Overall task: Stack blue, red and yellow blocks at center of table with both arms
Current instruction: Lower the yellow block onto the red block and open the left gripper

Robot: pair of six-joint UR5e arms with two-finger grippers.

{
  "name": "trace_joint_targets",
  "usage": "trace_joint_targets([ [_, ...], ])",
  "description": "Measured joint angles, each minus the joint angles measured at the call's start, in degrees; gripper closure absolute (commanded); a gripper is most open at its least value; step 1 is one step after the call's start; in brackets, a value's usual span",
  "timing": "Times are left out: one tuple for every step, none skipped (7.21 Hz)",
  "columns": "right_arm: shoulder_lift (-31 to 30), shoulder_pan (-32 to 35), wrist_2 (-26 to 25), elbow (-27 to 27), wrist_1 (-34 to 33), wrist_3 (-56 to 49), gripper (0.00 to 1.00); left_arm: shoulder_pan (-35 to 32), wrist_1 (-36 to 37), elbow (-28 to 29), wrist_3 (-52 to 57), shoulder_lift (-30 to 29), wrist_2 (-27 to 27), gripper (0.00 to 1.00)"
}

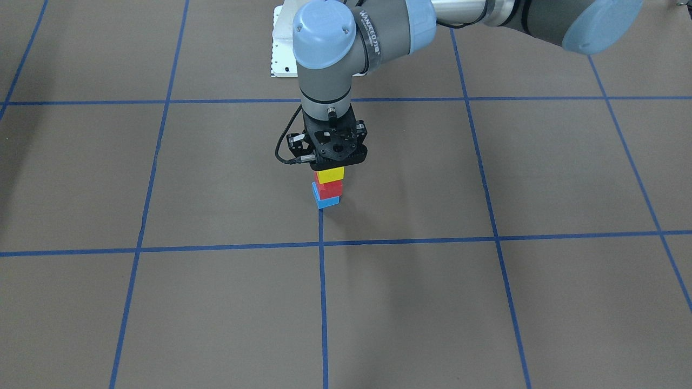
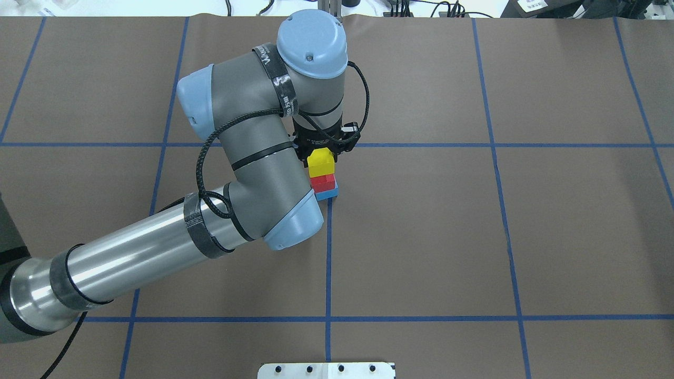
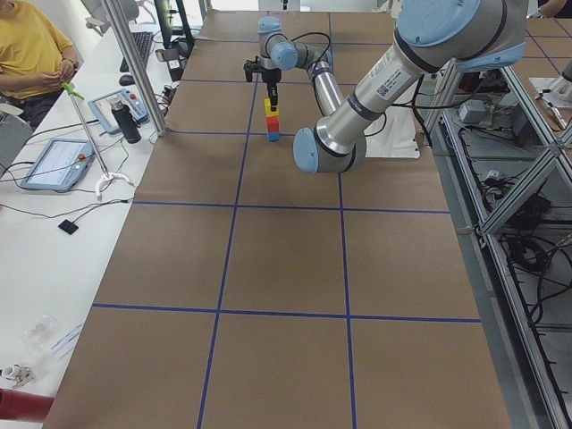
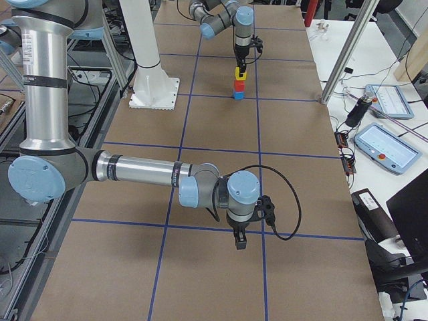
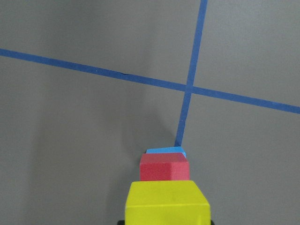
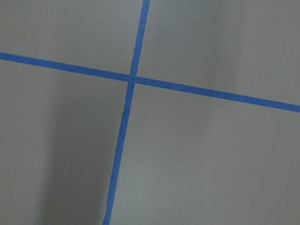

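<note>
A two-block stack stands at the table's centre by a crossing of blue tape lines. The blue block (image 1: 326, 202) is at the bottom, the red block (image 1: 330, 188) is on it and the yellow block (image 1: 330, 174) is held above them. My left gripper (image 1: 331, 167) points straight down over the stack and is shut on the yellow block, which is still above the red one. In the left wrist view the yellow block (image 5: 166, 204) fills the bottom centre, with the red block (image 5: 164, 167) and the blue block (image 5: 166, 151) beyond it. My right gripper (image 4: 239, 242) hangs low over bare table far from the stack; I cannot tell whether it is open or shut.
The robot's white base plate (image 1: 284, 48) lies at the table edge behind the stack. A side desk with tablets (image 4: 381, 144) runs along the operators' side, and a person in yellow (image 3: 27, 45) sits there. The right wrist view shows only brown table and blue tape lines.
</note>
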Motion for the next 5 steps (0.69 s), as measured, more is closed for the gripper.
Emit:
trace_joint_targets([
  [0.0, 0.0, 0.0, 0.01, 0.0, 0.0, 0.0, 0.05, -1.63, 1.35, -0.06, -0.11, 0.14, 1.0],
  [-0.01, 0.0, 0.0, 0.01, 0.0, 0.0, 0.0, 0.07, -2.18, 1.8, -0.11, -0.22, 0.16, 1.0],
  [0.0, 0.0, -0.01, 0.01, 0.0, 0.0, 0.0, 0.07, -2.2, 1.82, -0.13, -0.23, 0.15, 0.96],
  [0.02, 0.0, -0.06, -0.03, 0.0, 0.0, 0.0, 0.09, -2.1, 1.76, -0.14, -0.17, 0.13, 0.86],
  [0.03, 0.0, -0.08, -0.06, 0.0, 0.0, 0.0, 0.14, -2.02, 1.75, -0.12, -0.06, 0.14, 0.71],
])
